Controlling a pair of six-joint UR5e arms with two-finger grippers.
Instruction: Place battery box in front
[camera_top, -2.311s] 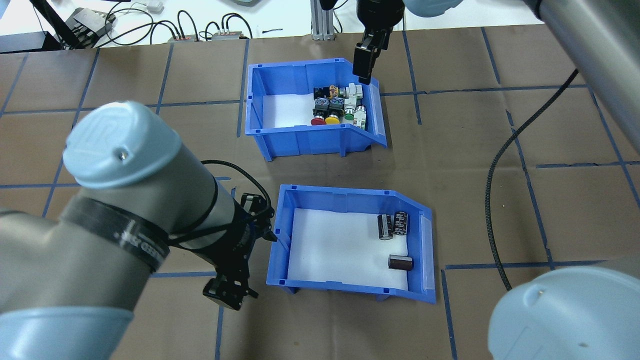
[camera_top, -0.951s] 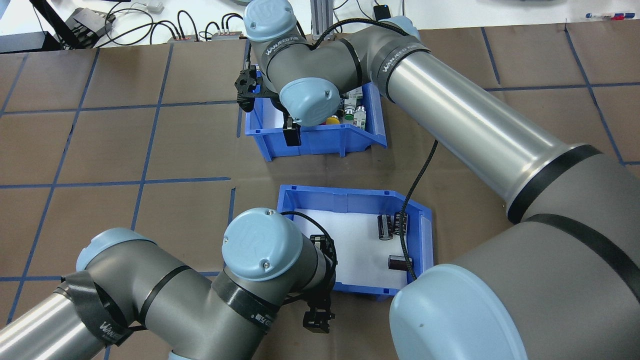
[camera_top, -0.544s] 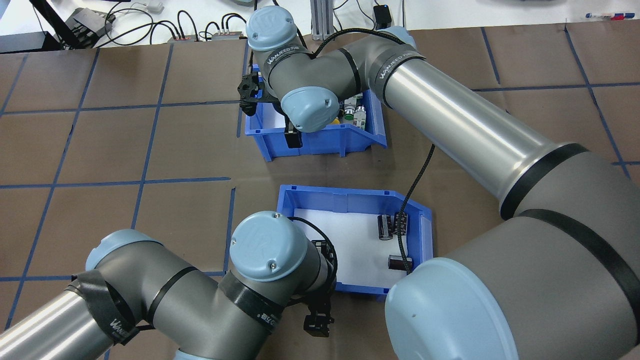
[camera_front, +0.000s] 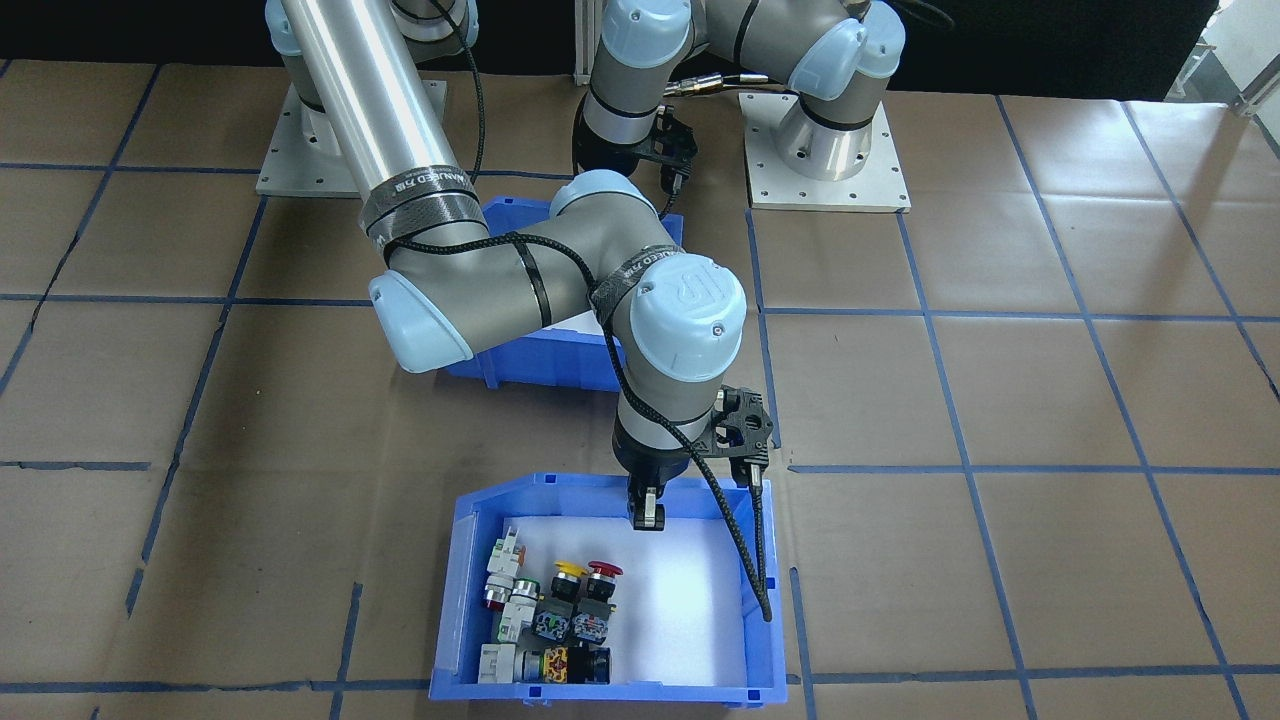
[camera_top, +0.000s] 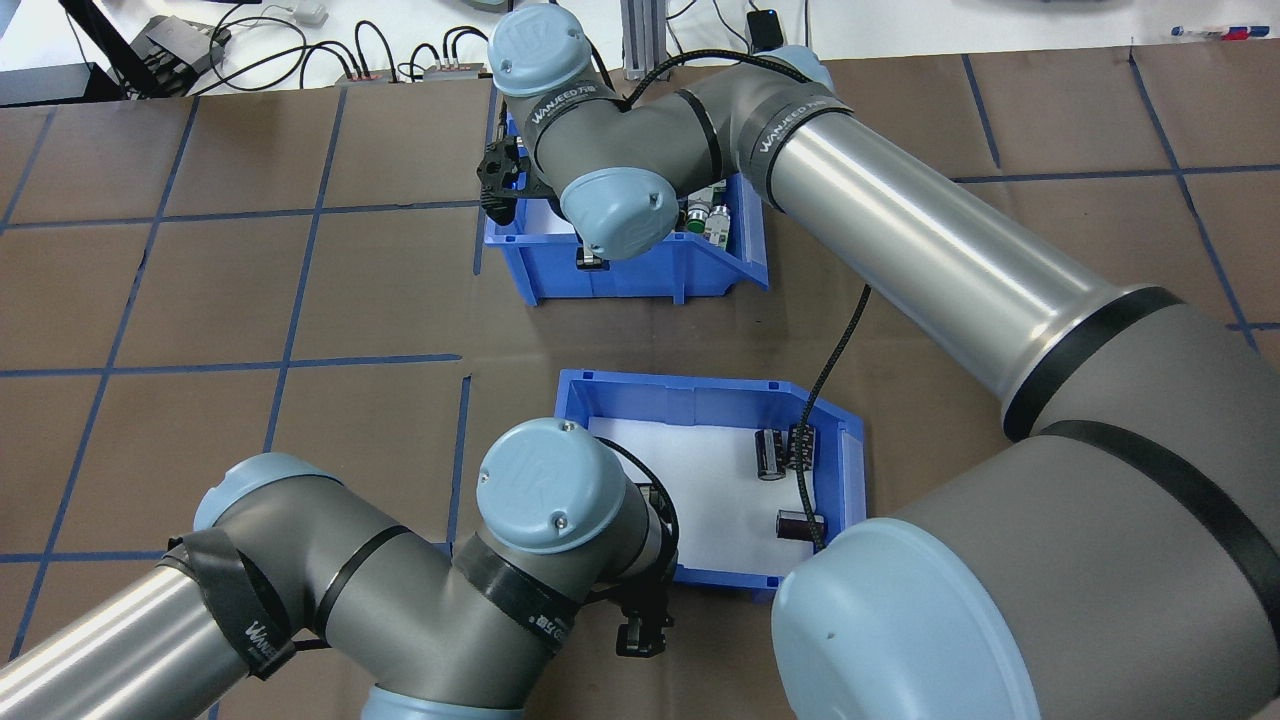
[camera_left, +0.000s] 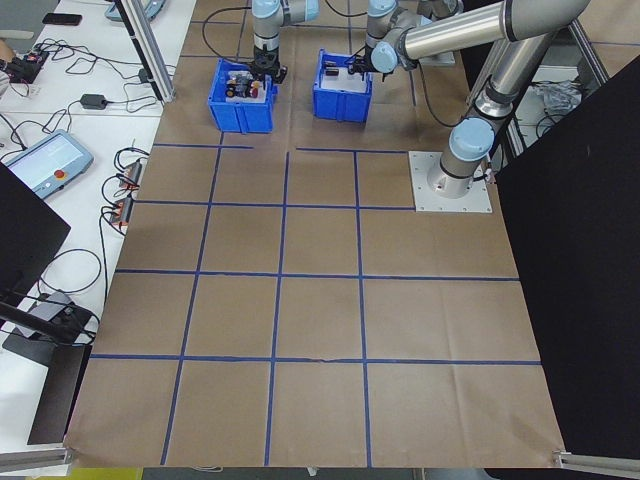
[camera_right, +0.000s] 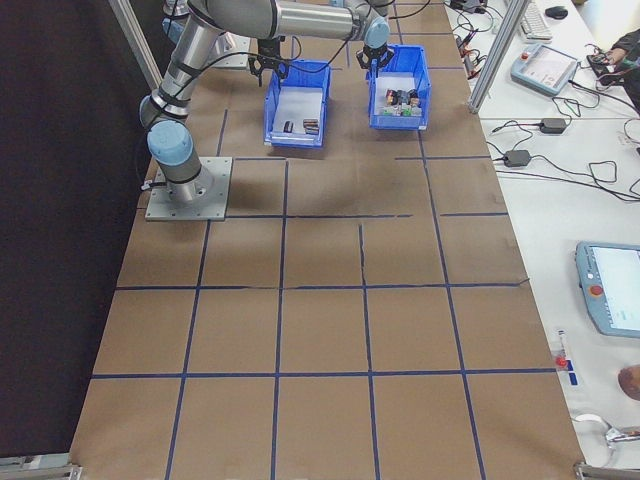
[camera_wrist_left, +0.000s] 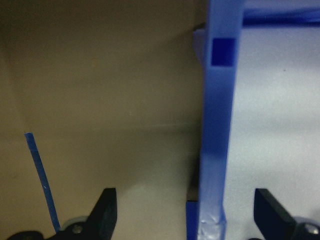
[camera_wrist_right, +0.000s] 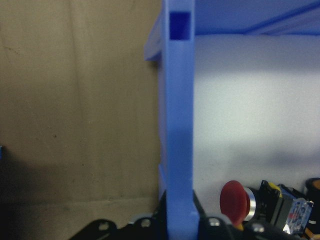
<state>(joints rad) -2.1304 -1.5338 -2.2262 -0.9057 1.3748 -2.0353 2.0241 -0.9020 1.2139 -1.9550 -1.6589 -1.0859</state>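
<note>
Left hand (camera_wrist_left: 187, 207): spread wide, straddling a side wall of the battery box (camera_top: 700, 385), one finger outside over the bench (camera_top: 350, 290), the other inside over the white liner. Not yet clamped. Loose batteries (camera_top: 785, 450) across the box from this hand, close to the sloped open front.

Right hand (camera_front: 647, 512): well beyond, pinched narrow on the wall of the switch bin (camera_front: 460, 560), which sits ahead of the battery box. Black cable (camera_top: 830, 360) from that arm hanging over the battery box.

Likely trouble: a thin wall gripped at one edge, so probably a tilt on lifting, with batteries rolling out at the front. Possibly a snag on the cable. Arms close together if both bins swap places.
</note>
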